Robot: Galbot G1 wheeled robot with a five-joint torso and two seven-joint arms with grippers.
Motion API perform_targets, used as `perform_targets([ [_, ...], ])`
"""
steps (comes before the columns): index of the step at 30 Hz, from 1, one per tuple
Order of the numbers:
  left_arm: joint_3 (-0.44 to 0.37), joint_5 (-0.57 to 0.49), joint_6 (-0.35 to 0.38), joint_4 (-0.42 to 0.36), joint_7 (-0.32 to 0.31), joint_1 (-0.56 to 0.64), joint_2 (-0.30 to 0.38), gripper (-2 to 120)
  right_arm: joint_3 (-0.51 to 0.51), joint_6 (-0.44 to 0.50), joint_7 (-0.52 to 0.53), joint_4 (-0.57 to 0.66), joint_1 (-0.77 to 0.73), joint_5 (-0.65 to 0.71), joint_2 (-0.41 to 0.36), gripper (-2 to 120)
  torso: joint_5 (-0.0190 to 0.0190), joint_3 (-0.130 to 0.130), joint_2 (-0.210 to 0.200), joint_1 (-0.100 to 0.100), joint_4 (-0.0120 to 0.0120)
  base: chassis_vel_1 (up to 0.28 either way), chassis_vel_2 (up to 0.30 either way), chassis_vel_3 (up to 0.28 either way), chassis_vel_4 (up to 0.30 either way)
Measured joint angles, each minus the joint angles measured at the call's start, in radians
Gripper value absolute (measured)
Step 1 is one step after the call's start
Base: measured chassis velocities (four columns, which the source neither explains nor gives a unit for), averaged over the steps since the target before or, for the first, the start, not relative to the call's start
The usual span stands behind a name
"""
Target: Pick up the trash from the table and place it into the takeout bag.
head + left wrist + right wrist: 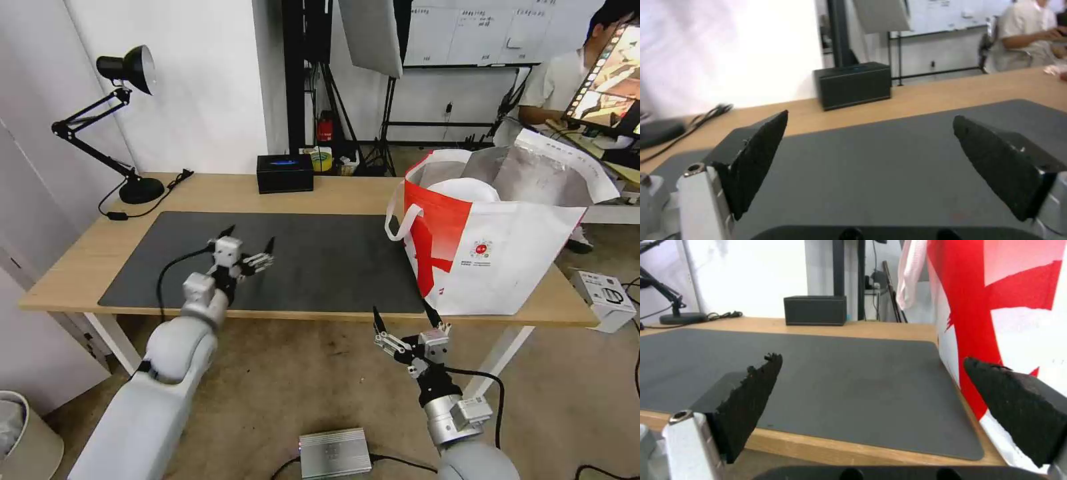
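The takeout bag [507, 267] stands open on the right end of the table [347, 193], its red side panel [969, 306] facing the dark grey mat [320, 260]. A white round piece of trash [470, 190] rests inside it against the foil lining. The mat's surface is bare. My left gripper [251, 235] hovers open over the mat's left half with nothing between its fingers [760, 156]. My right gripper [401, 308] is open in front of the table's front edge, just left of the bag, with the mat [840, 380] ahead of it.
A black tissue box [285, 173] sits at the table's back edge and a black desk lamp [127, 73] at the back left. On the floor are a silver box [333, 453], a white carton [603, 297] and a bin [20, 433].
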Motion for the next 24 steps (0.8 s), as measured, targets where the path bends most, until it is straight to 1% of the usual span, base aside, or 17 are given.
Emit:
perform_targets([
  [3, -0.058, -0.001, -0.002, -0.069, 0.007, 0.109, -0.023, 100, 0.000, 0.000, 0.000, 0.000, 0.000, 0.000, 0.000, 100, 0.0002, 0.000, 0.000, 0.000, -0.0001, 0.000, 0.000, 0.000, 0.000],
  [4, -0.058, -0.001, -0.002, -0.069, 0.007, 0.109, -0.023, 100, 0.000, 0.000, 0.000, 0.000, 0.000, 0.000, 0.000, 100, 0.0002, 0.000, 0.000, 0.000, -0.0001, 0.000, 0.000, 0.000, 0.000],
  [7, -0.089, -0.011, -0.037, -0.096, 0.029, 0.200, -0.066, 100, 0.000, 0.000, 0.000, 0.000, 0.000, 0.000, 0.000, 100, 0.0000, 0.000, 0.000, 0.000, 0.0000, 0.000, 0.000, 0.000, 0.000],
  [11, -0.090, -0.047, -0.054, -0.101, 0.040, 0.226, -0.079, 100, 0.000, 0.000, 0.000, 0.000, 0.000, 0.000, 0.000, 100, 0.0000, 0.000, 0.000, 0.000, -0.0001, 0.000, 0.000, 0.000, 0.000],
  [14, -0.081, -0.108, -0.080, -0.106, 0.057, 0.246, -0.098, 100, 0.000, 0.000, 0.000, 0.000, 0.000, 0.000, 0.000, 100, 0.0001, 0.000, 0.000, 0.000, -0.0003, 0.000, 0.000, 0.000, 0.000],
  [16, -0.078, -0.114, -0.091, -0.106, 0.062, 0.253, -0.107, 100, 0.000, 0.000, 0.000, 0.000, 0.000, 0.000, 0.000, 100, 0.0001, 0.000, 0.000, 0.000, -0.0003, 0.000, 0.000, 0.000, 0.000],
  [19, -0.072, -0.108, -0.120, -0.102, 0.074, 0.276, -0.123, 100, 0.000, 0.000, 0.000, 0.000, 0.000, 0.000, 0.000, 100, 0.0001, 0.000, 0.000, 0.000, -0.0003, 0.000, 0.000, 0.000, 0.000],
  [21, -0.077, -0.082, -0.150, -0.091, 0.084, 0.290, -0.130, 100, 0.000, 0.000, 0.000, 0.000, 0.000, 0.000, 0.000, 100, 0.0000, 0.000, 0.000, 0.000, -0.0002, 0.000, 0.000, 0.000, 0.000],
  [23, -0.077, -0.082, -0.150, -0.091, 0.084, 0.290, -0.130, 100, 0.000, 0.000, 0.000, 0.000, 0.000, 0.000, 0.000, 100, 0.0000, 0.000, 0.000, 0.000, -0.0002, 0.000, 0.000, 0.000, 0.000],
  [24, -0.088, -0.061, -0.188, -0.077, 0.089, 0.301, -0.134, 100, 0.000, 0.000, 0.000, 0.000, 0.000, 0.000, 0.000, 100, 0.0000, 0.000, 0.000, 0.000, -0.0002, 0.000, 0.000, 0.000, 0.000],
])
